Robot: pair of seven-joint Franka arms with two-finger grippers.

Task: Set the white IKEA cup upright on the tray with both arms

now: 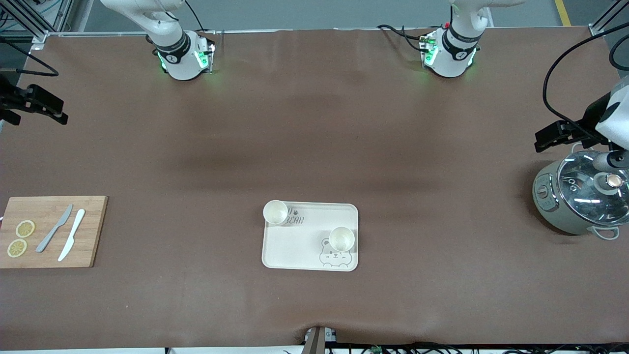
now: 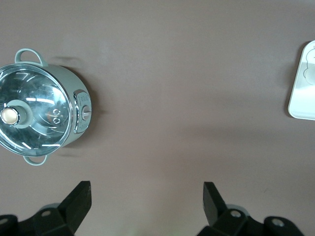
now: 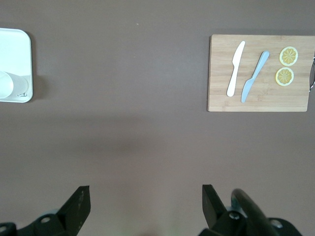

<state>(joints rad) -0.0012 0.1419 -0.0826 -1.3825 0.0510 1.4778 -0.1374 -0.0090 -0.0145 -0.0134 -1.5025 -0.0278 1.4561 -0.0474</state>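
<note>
The brown table cover (image 1: 314,147) fills the front view. The two white robot arms are cut off at twelve o'clock, with only their bases and wrists showing.

The cream rectangular bear-print tray (image 1: 300,246) lies toward six o'clock, midway between the table's two ends. It holds two white IKEA cups, both upright with mouths up. One cup (image 1: 341,238) stands at the tray's four o'clock, just above the bear drawing. The other cup (image 1: 275,212) sits at the eleven o'clock corner, covering part of the lettering. Whether it stands wholly inside the rim is unclear.

At nine o'clock the wooden cutting board (image 1: 51,231) carries a grey knife (image 1: 54,228), a white knife (image 1: 71,241) and two lemon slices (image 1: 25,228).

At three o'clock stands a grey-green pot with a glass lid (image 1: 580,196), its contents hidden by glare.

The left gripper (image 2: 147,199) hangs beside the pot, fingers spread wide and holding nothing. The right gripper (image 3: 146,199) hangs at the board's twelve o'clock, equally spread and unloaded.
</note>
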